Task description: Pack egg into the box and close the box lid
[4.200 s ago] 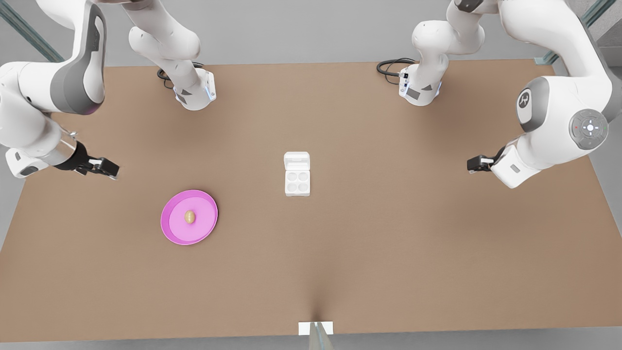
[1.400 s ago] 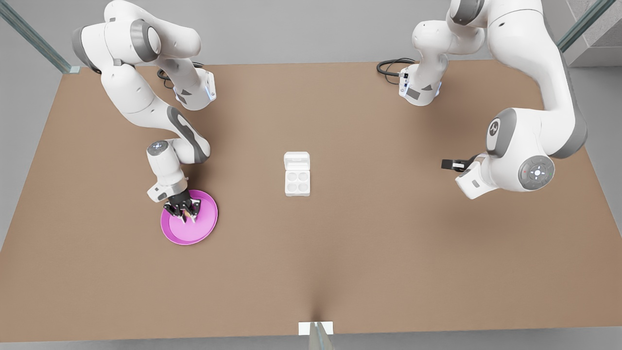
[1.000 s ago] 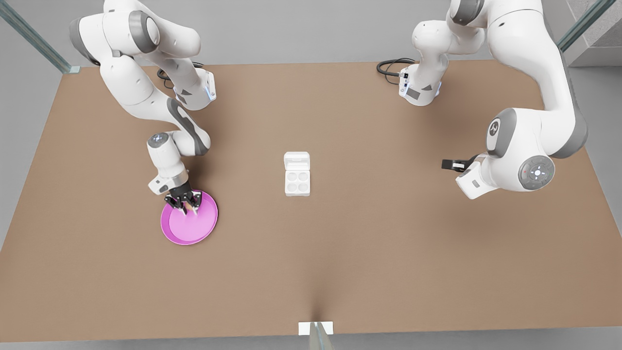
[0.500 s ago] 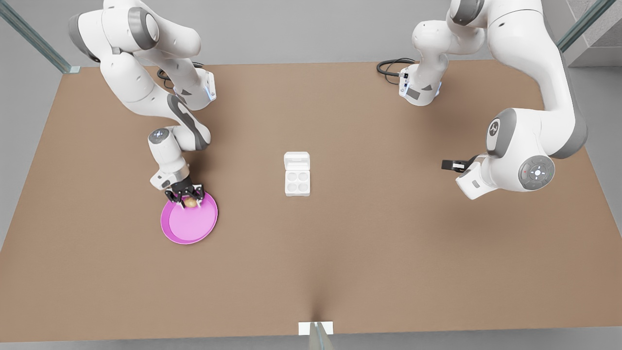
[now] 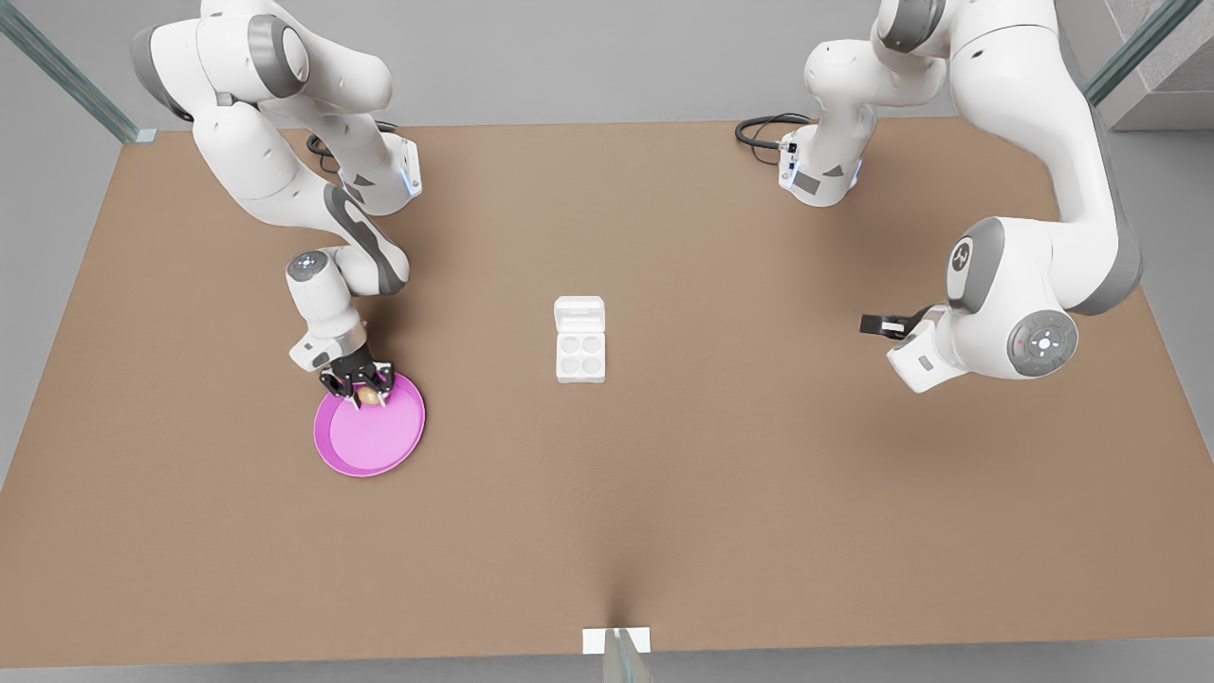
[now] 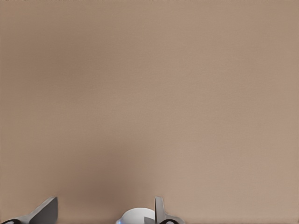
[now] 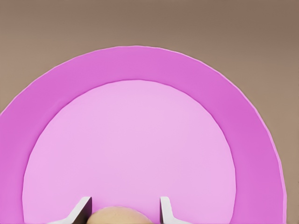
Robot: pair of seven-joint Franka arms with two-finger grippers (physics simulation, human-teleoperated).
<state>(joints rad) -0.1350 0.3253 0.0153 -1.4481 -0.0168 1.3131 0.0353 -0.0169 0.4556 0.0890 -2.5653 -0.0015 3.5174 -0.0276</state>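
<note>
The tan egg [image 5: 366,390] is held between the fingers of my right gripper [image 5: 359,387], which is shut on it above the back edge of the pink plate [image 5: 372,441] at the front view's left. In the right wrist view the egg [image 7: 117,216] sits between the two fingertips of the gripper [image 7: 125,201], over the plate [image 7: 140,140]. The white box [image 5: 579,355] stands mid-table with its four cups bare and the box lid [image 5: 579,310] lying open behind them. My left gripper [image 5: 877,324] waits open at the front view's right, seen too in its own view [image 6: 105,211].
Both arm bases stand at the table's back edge, with a black cable [image 5: 763,128] near the one at the front view's right. A small white block [image 5: 616,640] sits at the table's front edge. Bare brown tabletop lies between plate and box.
My right gripper came down onto the plate, closed on the egg and lifted it toward the plate's back edge. The left arm has swung a little toward the table's middle.
</note>
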